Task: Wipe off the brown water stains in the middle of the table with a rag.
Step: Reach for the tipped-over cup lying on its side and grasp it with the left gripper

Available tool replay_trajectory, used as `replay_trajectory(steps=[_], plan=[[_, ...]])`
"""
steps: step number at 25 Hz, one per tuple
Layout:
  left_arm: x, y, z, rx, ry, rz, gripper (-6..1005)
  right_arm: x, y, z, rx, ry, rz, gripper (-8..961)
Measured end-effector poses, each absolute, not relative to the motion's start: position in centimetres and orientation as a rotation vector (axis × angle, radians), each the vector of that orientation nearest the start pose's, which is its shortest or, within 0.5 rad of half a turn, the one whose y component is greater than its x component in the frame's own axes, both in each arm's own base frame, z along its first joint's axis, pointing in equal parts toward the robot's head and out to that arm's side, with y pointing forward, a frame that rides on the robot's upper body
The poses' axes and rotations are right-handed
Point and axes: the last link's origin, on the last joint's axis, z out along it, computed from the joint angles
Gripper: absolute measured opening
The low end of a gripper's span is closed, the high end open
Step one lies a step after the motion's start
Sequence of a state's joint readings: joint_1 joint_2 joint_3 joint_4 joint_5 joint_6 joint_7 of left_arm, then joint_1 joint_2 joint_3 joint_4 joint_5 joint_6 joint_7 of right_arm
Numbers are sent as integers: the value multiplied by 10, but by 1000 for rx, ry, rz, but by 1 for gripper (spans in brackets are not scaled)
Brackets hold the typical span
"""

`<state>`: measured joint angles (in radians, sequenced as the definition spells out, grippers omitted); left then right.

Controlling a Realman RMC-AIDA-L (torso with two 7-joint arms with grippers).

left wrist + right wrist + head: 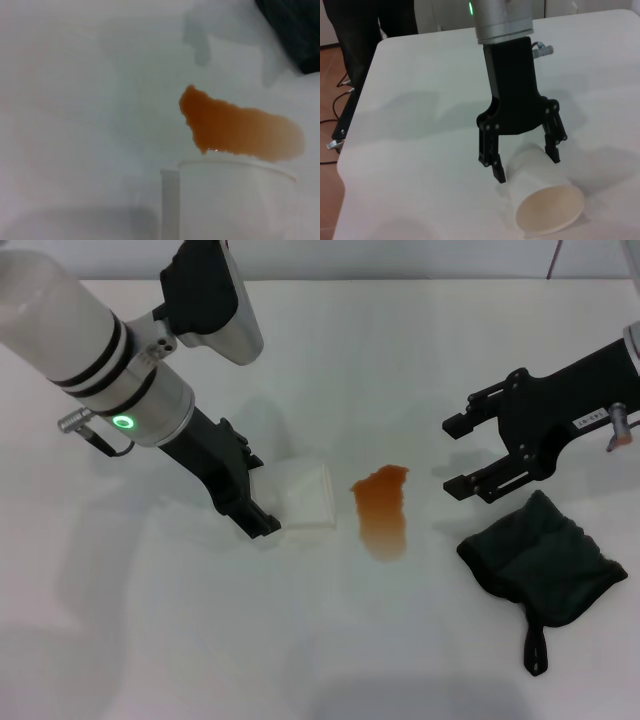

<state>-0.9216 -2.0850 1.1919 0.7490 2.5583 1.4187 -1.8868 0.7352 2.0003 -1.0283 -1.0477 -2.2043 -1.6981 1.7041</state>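
1. White tabletop fills your whole head view: the table (330, 350) is broad, plain and smooth, and everything else rests on it.
2. Nearest you on your right lies the rag (540, 560), a dark grey-black ribbed cloth in a loose heap, with a small loop tab trailing off its near corner.
3. Just beyond the rag hangs your right gripper (458, 453), its black fingers spread wide apart with nothing between them; it is near the cloth but not touching it.
4. At the middle of the table you have the brown water stains (382, 510), one elongated orange-brown patch, darker at its far end, well left of the rag and untouched by it.
5. Just left of the patch a white paper cup (300, 495) lies on its side; the right wrist view shows its open mouth (549, 210).
6. Your left gripper (525, 167) stands over that cup, fingers apart on either side of its body; you cannot tell whether they press the cup.
7. Farthest off, the table edge and a dark figure (370, 30) beside it show in the right wrist view.
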Motion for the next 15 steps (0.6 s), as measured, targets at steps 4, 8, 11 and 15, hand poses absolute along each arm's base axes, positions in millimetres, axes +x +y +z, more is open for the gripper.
replay_trajectory(steps=[4, 8, 11, 15], plan=[[-181, 391, -53, -2992, -317, 566, 850, 163, 373, 29, -3067, 146, 22, 766], [-181, 392, -56, -2981, -291, 581, 849, 162, 374, 27, -3068, 139, 15, 765], [-180, 394, -56, -2969, -267, 581, 847, 162, 374, 27, -3068, 137, 11, 765], [-180, 396, -56, -2970, -235, 578, 846, 162, 374, 27, -3066, 139, 11, 766]])
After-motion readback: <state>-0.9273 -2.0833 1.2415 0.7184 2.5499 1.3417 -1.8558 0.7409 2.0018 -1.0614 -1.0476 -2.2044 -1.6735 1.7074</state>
